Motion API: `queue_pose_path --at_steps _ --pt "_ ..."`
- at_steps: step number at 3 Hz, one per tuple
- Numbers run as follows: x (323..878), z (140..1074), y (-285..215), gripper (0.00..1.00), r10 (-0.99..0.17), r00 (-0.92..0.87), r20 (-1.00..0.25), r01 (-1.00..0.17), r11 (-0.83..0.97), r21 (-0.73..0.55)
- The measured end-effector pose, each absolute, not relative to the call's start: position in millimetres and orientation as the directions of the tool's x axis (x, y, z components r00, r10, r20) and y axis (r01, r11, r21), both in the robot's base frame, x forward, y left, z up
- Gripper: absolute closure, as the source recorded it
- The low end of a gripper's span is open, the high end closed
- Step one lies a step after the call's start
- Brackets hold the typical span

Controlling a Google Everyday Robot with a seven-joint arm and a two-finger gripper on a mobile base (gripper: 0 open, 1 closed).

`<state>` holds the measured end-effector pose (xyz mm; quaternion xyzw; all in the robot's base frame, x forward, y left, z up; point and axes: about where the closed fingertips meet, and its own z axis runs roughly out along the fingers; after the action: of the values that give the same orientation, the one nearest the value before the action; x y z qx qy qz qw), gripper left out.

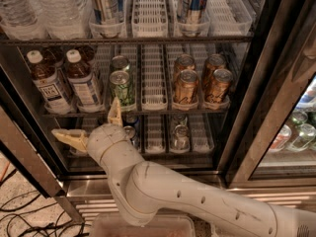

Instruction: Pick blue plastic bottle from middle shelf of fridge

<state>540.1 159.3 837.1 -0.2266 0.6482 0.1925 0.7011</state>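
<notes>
The blue plastic bottle (84,83) stands upright near the left of the middle shelf (148,111) of the fridge (247,107). It has a white cap, brown drink and a pale blue-and-white label. A similar bottle with a whiter label (48,83) stands to its left. Green cans (122,87) and gold cans (186,88) stand to its right. My gripper (85,116) is open and empty, in front of and just below the shelf's front edge, under the blue bottle. One finger (115,113) points up and the other (69,138) points left.
Big clear water bottles (49,6) and tall cans (106,4) fill the level above. More cans (180,135) stand on the level below, behind my wrist. A neighbouring cooler (296,127) is at the right. The fridge's black frame (29,152) runs diagonally at the left, and cables (19,216) lie on the floor.
</notes>
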Motion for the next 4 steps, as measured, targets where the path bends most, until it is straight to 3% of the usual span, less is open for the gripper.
queue_pose_path --at_steps 2,3,4 --pt "540.1 837.1 159.3 0.30 -0.024 0.086 -0.996 -0.564 0.823 -0.068" --pt "540.1 837.1 159.3 0.34 -0.024 0.086 -0.996 -0.564 0.823 -0.068" --pt "540.1 837.4 159.1 0.31 -0.023 0.086 -0.996 -0.563 0.824 -0.068"
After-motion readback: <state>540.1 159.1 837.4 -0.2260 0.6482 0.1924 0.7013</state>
